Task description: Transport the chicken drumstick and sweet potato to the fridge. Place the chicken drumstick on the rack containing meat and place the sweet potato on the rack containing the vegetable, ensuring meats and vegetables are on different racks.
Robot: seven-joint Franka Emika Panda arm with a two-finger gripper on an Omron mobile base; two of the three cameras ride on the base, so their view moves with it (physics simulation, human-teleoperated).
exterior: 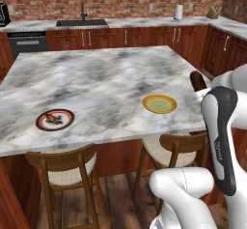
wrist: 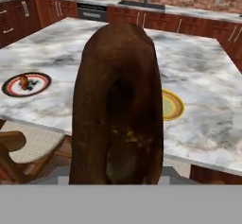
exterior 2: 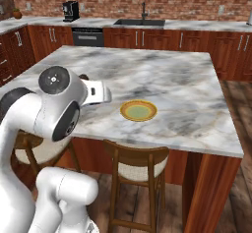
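Dark reddish-brown and oblong, the sweet potato [wrist: 118,105] is seen upright in the centre of the hand view, rising from the bottom edge, where it is gripped by the hand with the fingers partly parted around it. In the left base view its rounded end [exterior: 198,80] is seen at the right of the frame, just beyond the counter's near right edge. The grey-veined white marble counter [exterior: 101,73] is spread across the middle of all three views. On it, at the lower left of the left base view, a round red-rimmed plate [exterior: 55,120] is set, and on that plate the small golden-brown chicken drumstick [exterior: 51,119] is lying. A yellow-rimmed round plate with a pale green centre [exterior: 159,103] is seen near the counter's front edge, well apart from the red-rimmed one. Two wooden stools with pale cushioned seats [exterior: 62,167] are tucked under the counter's near side.
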